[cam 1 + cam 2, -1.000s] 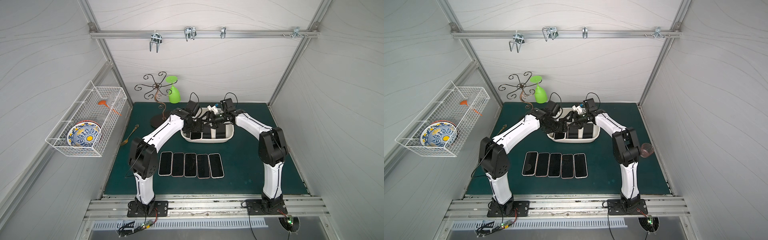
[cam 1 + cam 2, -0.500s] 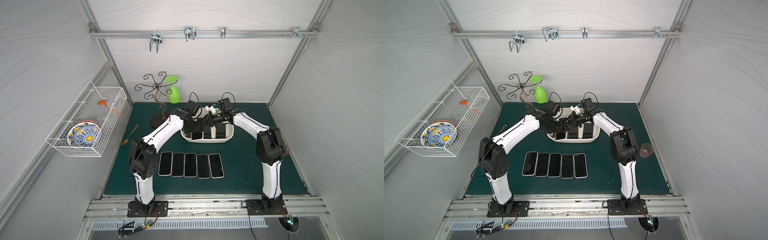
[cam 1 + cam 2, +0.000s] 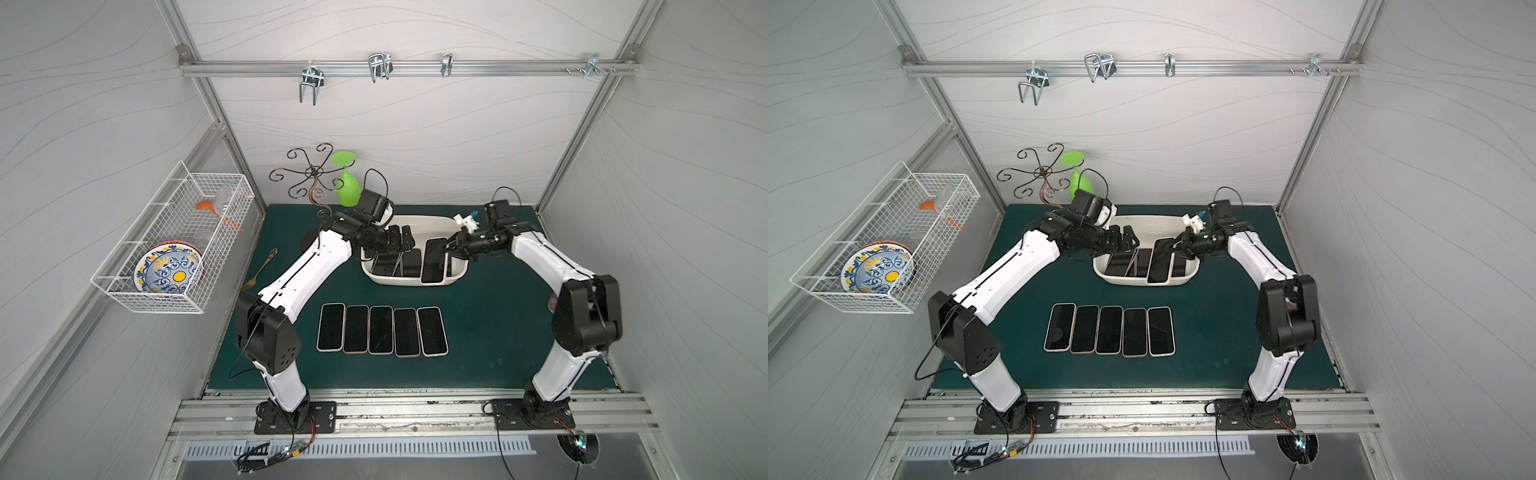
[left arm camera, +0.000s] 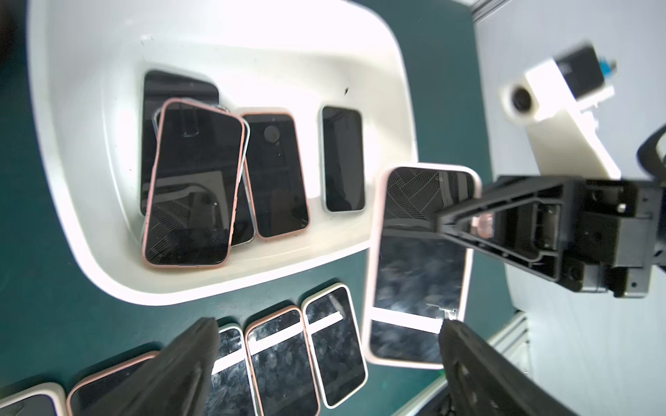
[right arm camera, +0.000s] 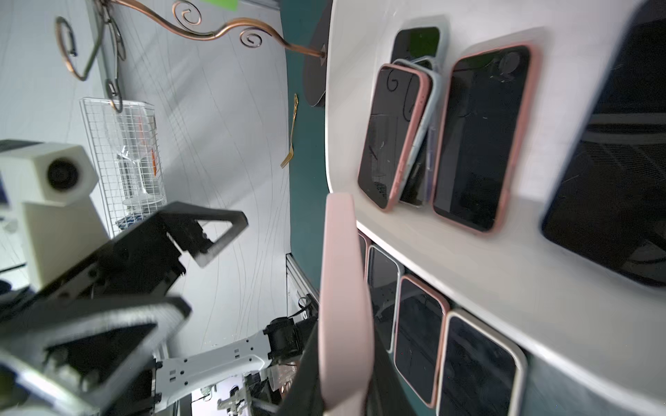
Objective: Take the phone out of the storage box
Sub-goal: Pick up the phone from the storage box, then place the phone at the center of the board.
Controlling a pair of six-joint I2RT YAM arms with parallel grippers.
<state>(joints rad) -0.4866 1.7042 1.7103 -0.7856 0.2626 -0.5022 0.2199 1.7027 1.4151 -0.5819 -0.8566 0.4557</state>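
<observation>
The cream storage box [image 3: 409, 281] [image 3: 1144, 281] stands at the back of the green mat, with several dark-screened phones [image 4: 194, 187] lying in it. My right gripper [image 3: 446, 247] [image 3: 1177, 245] is shut on a pink-cased phone [image 3: 434, 259] [image 4: 418, 281], held by its far end. It hangs tilted over the box's right end and front rim. The right wrist view shows this phone edge-on [image 5: 342, 288] between the right gripper [image 5: 342, 378] jaws. My left gripper [image 3: 405, 241] [image 4: 328, 345] is open and empty above the box's left half.
Several phones [image 3: 380, 330] lie side by side on the mat in front of the box. A metal stand [image 3: 311, 183] with a green glass [image 3: 348, 187] stands at the back left, and a gold fork [image 3: 259, 270] lies at the left edge. A wire basket [image 3: 166, 257] hangs on the left wall.
My right gripper has shut on the pink-cased phone and drawn back to the right with it. My left gripper has opened wider and now holds nothing.
</observation>
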